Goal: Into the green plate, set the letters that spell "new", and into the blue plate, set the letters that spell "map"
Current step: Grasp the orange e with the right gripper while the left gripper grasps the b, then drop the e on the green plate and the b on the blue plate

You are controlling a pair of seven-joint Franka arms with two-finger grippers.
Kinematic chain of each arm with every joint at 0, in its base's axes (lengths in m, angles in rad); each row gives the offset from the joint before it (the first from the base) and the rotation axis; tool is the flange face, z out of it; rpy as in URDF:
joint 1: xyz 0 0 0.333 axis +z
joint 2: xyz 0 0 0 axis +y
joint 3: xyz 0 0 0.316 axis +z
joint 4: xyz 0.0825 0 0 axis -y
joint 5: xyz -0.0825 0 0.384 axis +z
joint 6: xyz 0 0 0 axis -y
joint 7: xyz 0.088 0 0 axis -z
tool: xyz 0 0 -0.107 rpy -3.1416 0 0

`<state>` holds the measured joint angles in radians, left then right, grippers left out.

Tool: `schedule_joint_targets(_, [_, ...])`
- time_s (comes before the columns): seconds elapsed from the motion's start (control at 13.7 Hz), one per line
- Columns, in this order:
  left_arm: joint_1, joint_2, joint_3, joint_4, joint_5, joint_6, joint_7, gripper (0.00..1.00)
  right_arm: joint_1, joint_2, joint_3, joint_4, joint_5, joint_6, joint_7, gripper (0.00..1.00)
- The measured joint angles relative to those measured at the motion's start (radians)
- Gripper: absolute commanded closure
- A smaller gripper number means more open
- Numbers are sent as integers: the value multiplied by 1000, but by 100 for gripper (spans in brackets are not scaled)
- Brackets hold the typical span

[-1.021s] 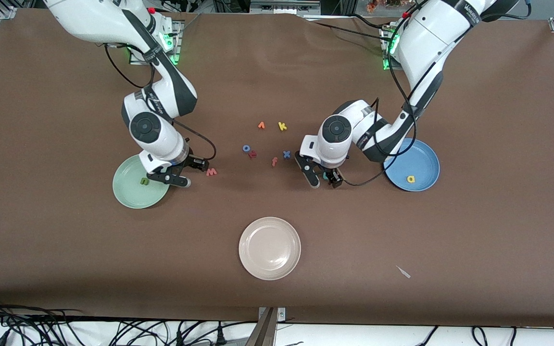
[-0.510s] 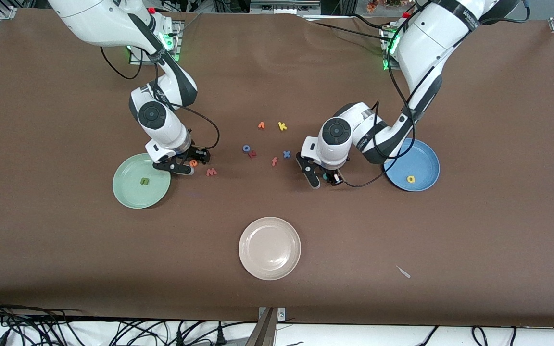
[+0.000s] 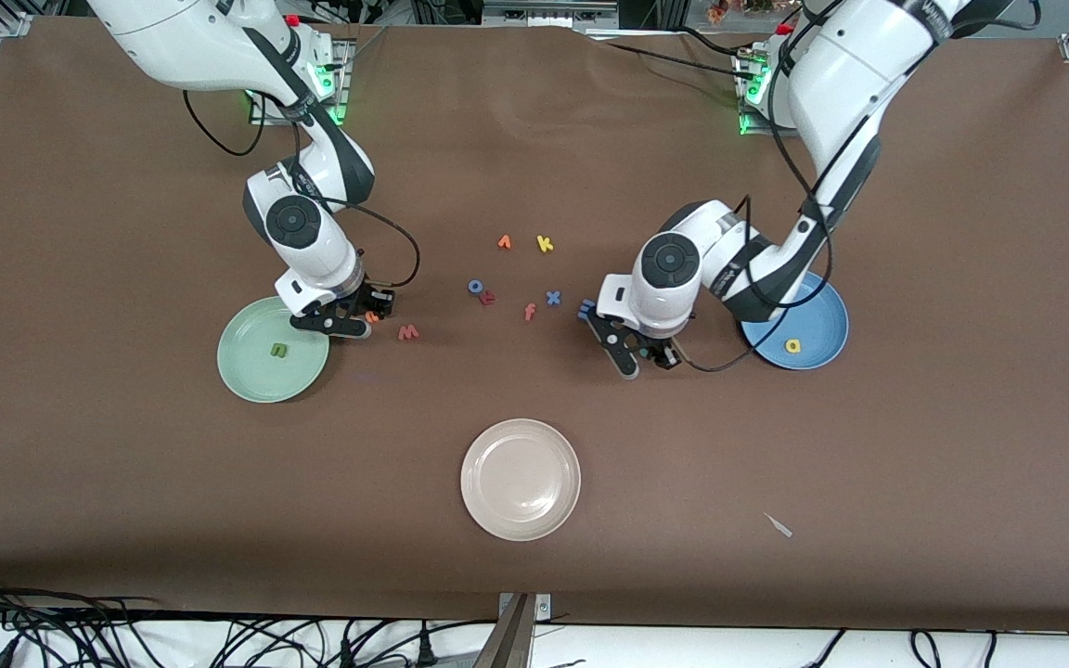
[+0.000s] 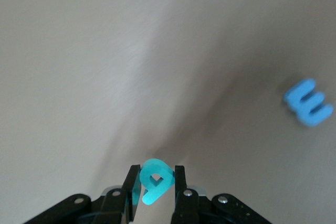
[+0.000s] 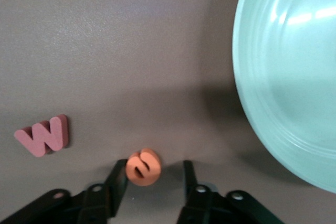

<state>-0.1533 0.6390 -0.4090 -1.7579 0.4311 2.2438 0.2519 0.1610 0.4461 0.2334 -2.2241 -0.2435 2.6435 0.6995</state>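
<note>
My left gripper (image 3: 646,357) is shut on the teal p (image 4: 154,181), a little above the table between the light-blue m (image 3: 585,307) and the blue plate (image 3: 817,315). A yellow a (image 3: 792,346) lies in that plate. My right gripper (image 3: 358,320) is low at the table beside the green plate (image 3: 247,371), which holds the green n (image 3: 279,350). Its fingers stand open around the orange e (image 5: 143,167); one finger touches it and the other stands apart. The salmon-red w (image 3: 408,332) lies on the table just past the e.
A cream-white plate (image 3: 521,479) sits nearer the front camera at mid-table. Loose letters lie between the arms: orange v (image 3: 504,242), yellow k (image 3: 545,244), blue o (image 3: 476,287), a red letter (image 3: 488,298), red f (image 3: 529,312), blue x (image 3: 553,298).
My left gripper shut on the teal p and shifted toward the blue plate, uncovering the m. My right gripper moved off the green plate's edge to the e, and its fingers narrowed.
</note>
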Motion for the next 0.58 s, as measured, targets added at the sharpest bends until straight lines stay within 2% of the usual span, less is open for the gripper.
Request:
schedule_joint_targets(0.29, [101, -99, -27, -7, 0, -195, 118, 90, 0, -4, 0, 1, -1, 4, -1, 96])
schedule_joint_targets(0.44, [149, -126, -37, -39, 0, -270, 132, 90, -1, -36, -2, 9, -8, -13, -13, 96])
schedule_joint_targets(0.58, [201, -141, -37, -97, 0, -287, 134, 82, -2, -98, -10, 53, -12, -159, -67, 96])
